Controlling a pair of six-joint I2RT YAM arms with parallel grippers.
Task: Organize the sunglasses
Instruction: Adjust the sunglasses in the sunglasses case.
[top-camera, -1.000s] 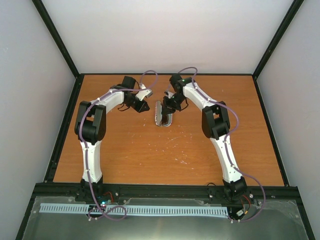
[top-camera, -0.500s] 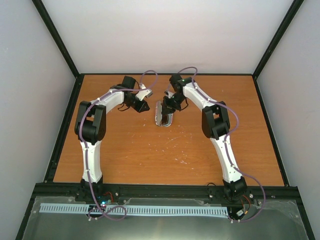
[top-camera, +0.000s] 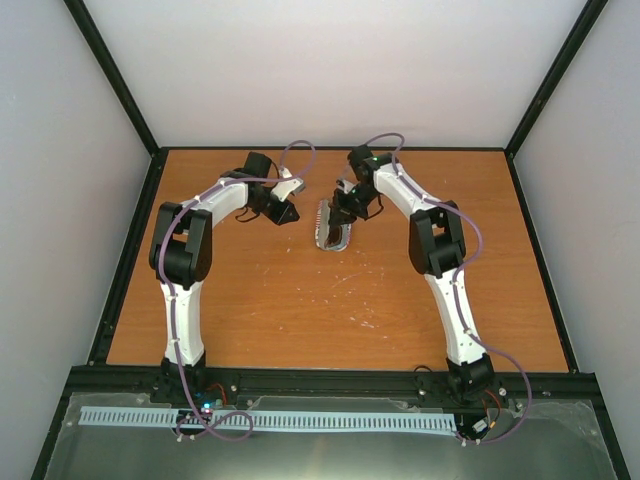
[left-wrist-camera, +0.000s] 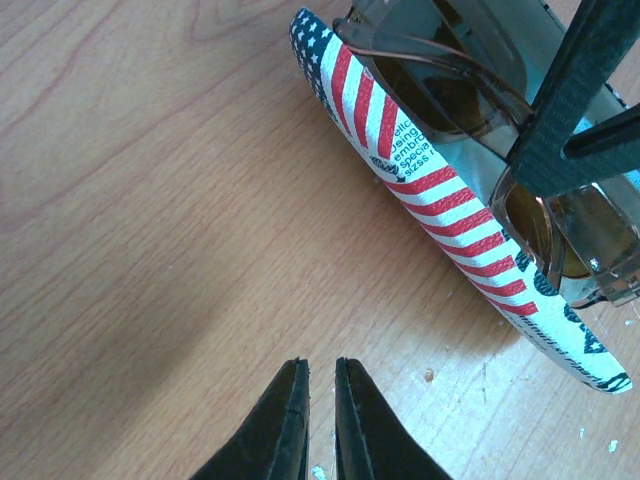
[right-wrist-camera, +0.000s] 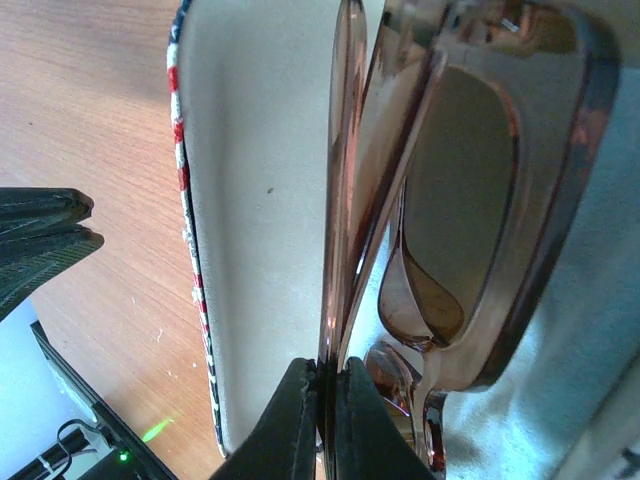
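The sunglasses, brown-framed with brownish lenses, sit folded in the open flag-patterned case at the table's far middle. My right gripper is shut on their folded temple arms, over the case's pale lining. In the left wrist view the sunglasses lie inside the striped case, with a right finger on them. My left gripper is shut and empty, just left of the case, close above the wood. In the top view it is apart from the right gripper.
Pale bluish fabric shows under the glasses; I cannot tell whether it is lining or a cloth. Small white specks dot the wooden table. Black frame rails border the table, with walls behind.
My right arm has shifted slightly to the right and back, and the case end under it moved a little with it. The left arm has not moved.
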